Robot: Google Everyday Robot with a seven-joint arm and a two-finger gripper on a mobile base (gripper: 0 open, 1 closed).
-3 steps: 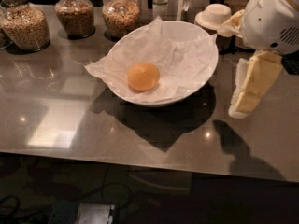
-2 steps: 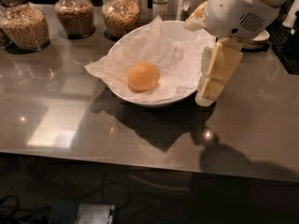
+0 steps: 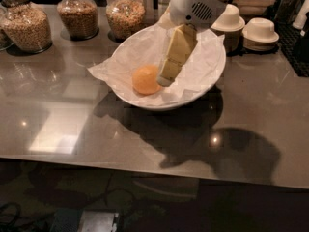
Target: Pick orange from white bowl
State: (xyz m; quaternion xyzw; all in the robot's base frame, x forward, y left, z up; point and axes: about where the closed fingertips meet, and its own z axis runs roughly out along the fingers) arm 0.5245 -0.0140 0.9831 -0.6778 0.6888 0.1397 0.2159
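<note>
The orange (image 3: 145, 79) lies on crinkled white paper inside the large white bowl (image 3: 205, 83), left of the bowl's middle. My gripper (image 3: 166, 79) hangs down from the white arm housing (image 3: 195, 6) over the bowl. Its cream finger (image 3: 175, 54) points down and to the left. Its tip sits just right of the orange, at the fruit's edge. The finger hides the orange's right side.
Three glass jars of grain (image 3: 77, 13) stand at the back left of the grey counter (image 3: 72, 129). Small cream upturned bowls (image 3: 259, 30) stand at the back right. The counter's front edge runs along the bottom.
My arm has swung left from beside the bowl's right rim to over the bowl. The gripper tip now sits next to the orange. The orange has not moved.
</note>
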